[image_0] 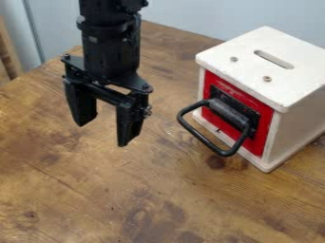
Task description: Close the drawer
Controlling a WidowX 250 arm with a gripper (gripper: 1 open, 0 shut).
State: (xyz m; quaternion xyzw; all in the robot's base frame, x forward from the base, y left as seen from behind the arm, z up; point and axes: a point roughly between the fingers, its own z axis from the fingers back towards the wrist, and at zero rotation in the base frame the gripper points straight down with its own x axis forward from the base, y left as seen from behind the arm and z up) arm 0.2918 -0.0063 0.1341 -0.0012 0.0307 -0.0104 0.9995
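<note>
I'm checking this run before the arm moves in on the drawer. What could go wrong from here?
1. The black two-finger gripper hangs open, left of the large black loop handle; a finger could catch in the loop rather than push the red drawer front.
2. The small cream-white box looks unfixed on the wooden table, so a push might slide it instead.

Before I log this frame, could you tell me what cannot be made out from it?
- Camera view: the drawer looks near flush, but the angle hides any remaining gap.
- The gripper arm is cut off by the top edge.
- The box runs past the right edge; its far sides face away.
</note>
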